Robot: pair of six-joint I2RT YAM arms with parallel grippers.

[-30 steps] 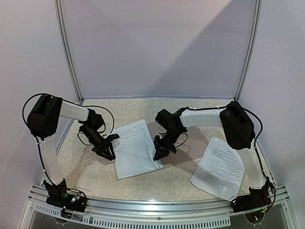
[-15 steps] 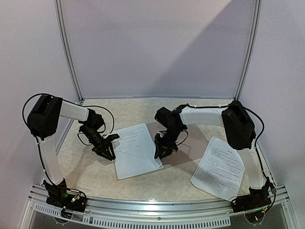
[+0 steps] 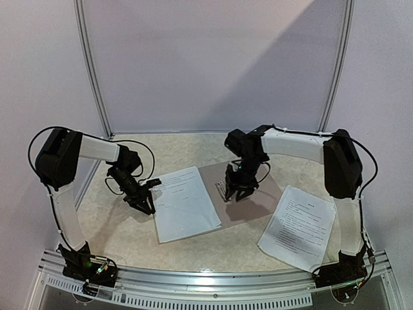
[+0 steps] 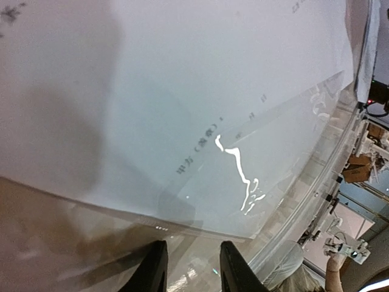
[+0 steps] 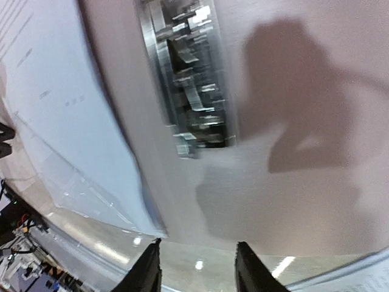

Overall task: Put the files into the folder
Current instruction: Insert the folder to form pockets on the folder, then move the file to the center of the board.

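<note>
**Two arms at the open folder, one file on it, one outside.**
Nearest, right of the folder [image 3: 268, 194], a second file [image 3: 303, 226] lies loose. One file [image 3: 184, 203] overlaps the folder's left part. The left gripper [image 3: 143, 201], fingers narrowly parted and empty, sits at the file's outer edge. The right gripper [image 3: 235, 192], parted and empty, hovers over the folder's bare half. A sideways nudge could buckle the sheet.
</note>
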